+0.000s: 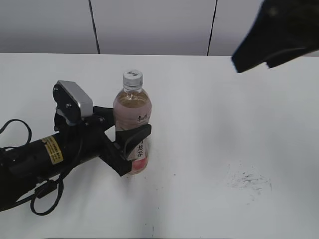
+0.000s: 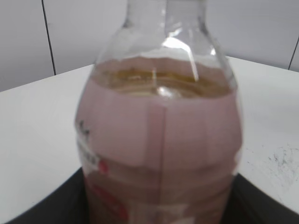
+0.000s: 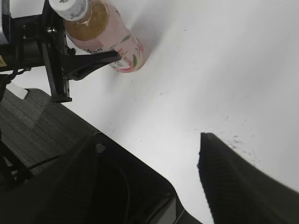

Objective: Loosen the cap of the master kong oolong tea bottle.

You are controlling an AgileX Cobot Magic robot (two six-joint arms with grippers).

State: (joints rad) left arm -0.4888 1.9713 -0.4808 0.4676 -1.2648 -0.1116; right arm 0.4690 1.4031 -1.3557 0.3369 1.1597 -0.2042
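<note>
The master kong oolong tea bottle (image 1: 132, 124) stands upright on the white tabletop (image 1: 224, 124), its white cap (image 1: 132, 77) on top, pinched at the label by the left claw (image 1: 127, 137); the right claw (image 3: 154, 186) hangs spread wide, well apart above scuff marks (image 1: 249, 180)

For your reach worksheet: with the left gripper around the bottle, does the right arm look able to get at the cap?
Probably yes. The cap stands bare above the left gripper, which is clamped lower on the bottle. The right gripper hangs open, apart, nothing between.
</note>
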